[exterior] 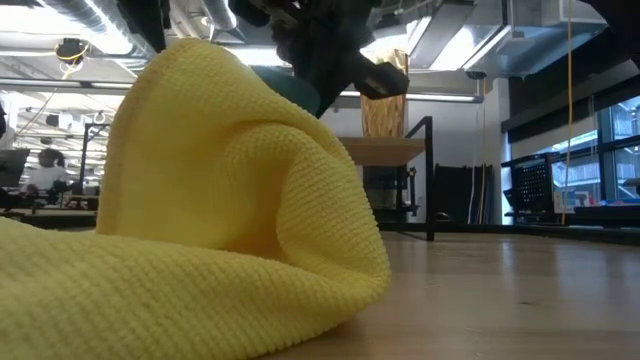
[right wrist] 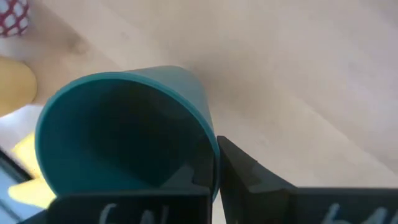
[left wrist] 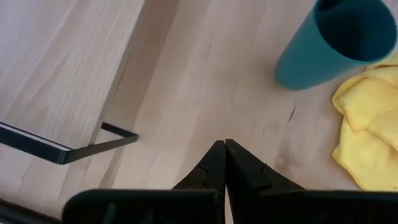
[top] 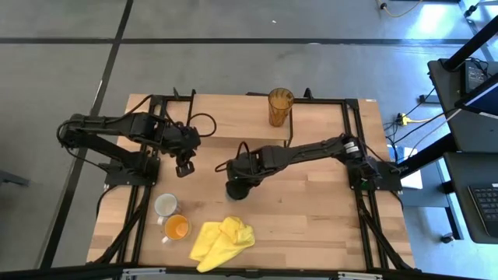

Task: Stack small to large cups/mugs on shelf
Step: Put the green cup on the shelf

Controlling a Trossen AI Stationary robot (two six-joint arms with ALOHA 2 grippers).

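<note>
The right gripper [right wrist: 214, 171] is pinching the rim of the teal cup [right wrist: 118, 130], one dark finger sitting inside the mouth and the other pressing on the outer wall, so the jaws are clamping on the thin wall alone. In the high view this gripper [top: 237, 187] is hanging over the middle of the wooden table [top: 327, 218], with the cup hidden beneath it. The cup is looking like smooth, stiff, thin-walled plastic, probably light and empty, so a rim pinch is likely enough to carry it, though the slick wall could be letting it swing or slip if the arm is moving fast; a deeper bite on the wall would be steadying it. The left gripper [left wrist: 224, 155] is waiting with its fingertips pressed together on nothing, hovering over bare tabletop near the shelf's black leg, and its camera is showing the teal cup [left wrist: 329, 43] held above the table just beside the yellow cloth [left wrist: 367, 130]. Farther out, the amber tumbler [top: 280, 106] is standing on the shelf [top: 233, 117] at the table's far edge. The white-grey mug [top: 166, 204] and the small orange mug [top: 177, 228] are sitting close together near the front left, beside the cloth; being likely ceramic, they would be heavier and more breakable.
</note>
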